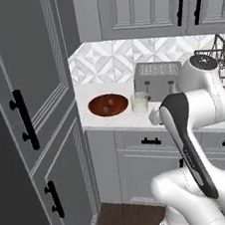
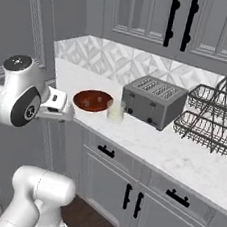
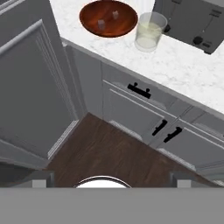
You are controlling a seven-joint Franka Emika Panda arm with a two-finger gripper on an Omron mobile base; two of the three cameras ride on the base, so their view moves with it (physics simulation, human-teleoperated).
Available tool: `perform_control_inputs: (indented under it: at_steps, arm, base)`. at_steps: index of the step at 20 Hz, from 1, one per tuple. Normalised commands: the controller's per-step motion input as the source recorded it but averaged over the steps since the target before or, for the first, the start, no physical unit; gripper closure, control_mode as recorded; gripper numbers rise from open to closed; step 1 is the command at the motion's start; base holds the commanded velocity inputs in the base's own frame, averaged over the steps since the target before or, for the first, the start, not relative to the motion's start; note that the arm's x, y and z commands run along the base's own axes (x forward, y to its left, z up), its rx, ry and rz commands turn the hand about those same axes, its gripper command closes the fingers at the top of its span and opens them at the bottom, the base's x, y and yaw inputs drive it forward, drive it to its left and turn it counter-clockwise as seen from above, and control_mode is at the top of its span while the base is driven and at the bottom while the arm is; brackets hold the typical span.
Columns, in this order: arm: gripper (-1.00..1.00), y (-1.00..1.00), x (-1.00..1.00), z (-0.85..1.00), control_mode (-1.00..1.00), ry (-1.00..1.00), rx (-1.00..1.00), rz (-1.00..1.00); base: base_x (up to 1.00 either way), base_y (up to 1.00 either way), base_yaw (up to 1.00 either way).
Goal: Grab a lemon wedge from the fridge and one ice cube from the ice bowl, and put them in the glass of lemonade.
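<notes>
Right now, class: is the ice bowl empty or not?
Not empty: two small pale ice cubes lie inside the reddish-brown ice bowl on the counter.

I face a white marble counter (image 2: 181,154) in a corner, with a grey-and-white patterned tile backsplash (image 1: 112,59) behind it. Light grey panelled wall cabinets (image 2: 148,14) with black handles hang above; base cabinets (image 3: 144,113) and drawers with black pulls sit below. To my left rises a tall grey panelled cabinet (image 1: 40,119), its black handles near the edge. A grey toaster (image 2: 154,100) sits toward the counter's back, a black wire rack (image 2: 208,117) at its right end. Below me is dark wood floor (image 3: 113,153). Light is soft and even.
</notes>
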Motion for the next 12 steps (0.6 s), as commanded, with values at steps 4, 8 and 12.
perform_control_inputs:
  at_steps: [4, 8, 12]
  arm:
    - [-1.00, 0.00, 0.00, 0.00, 1.00, 0.00, 0.00, 0.00]
    - [-1.00, 0.00, 0.00, 0.00, 1.00, 0.00, 0.00, 0.00]
    - [-1.00, 0.00, 0.00, 0.00, 1.00, 0.00, 0.00, 0.00]
  base:
    - [0.98, 0.27, -0.15]
    - [0.82, 0.14, -0.01]
    - [0.71, 0.03, 0.00]
